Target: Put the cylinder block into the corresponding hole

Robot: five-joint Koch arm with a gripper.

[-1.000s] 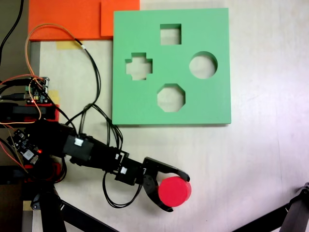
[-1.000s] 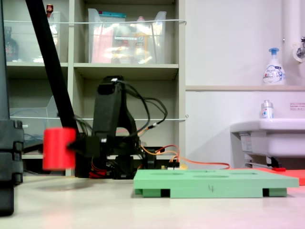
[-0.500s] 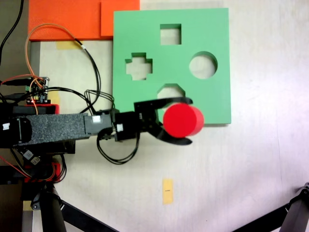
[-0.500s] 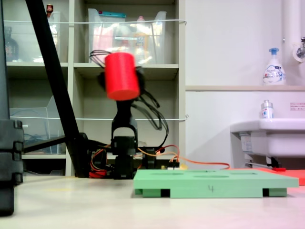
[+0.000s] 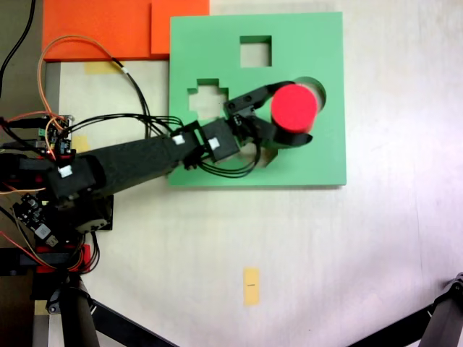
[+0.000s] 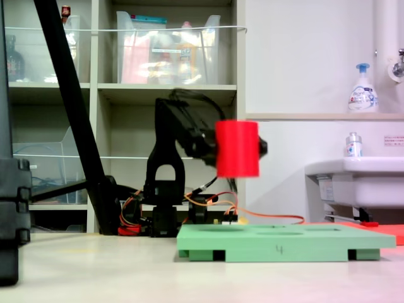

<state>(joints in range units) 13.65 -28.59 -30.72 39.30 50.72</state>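
Behind the pale table we note shelving and a sink. We find the fingers clamped on the cylinder block, carried upright well above the green board, partly over the corresponding hole. We judge transport nearly complete; next comes centring, then lowering.

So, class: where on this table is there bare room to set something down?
Free: pale tabletop right of the square green foam board, and below it around the yellow tag. Crowded: first exterior view's left, with wires and circuit boards.
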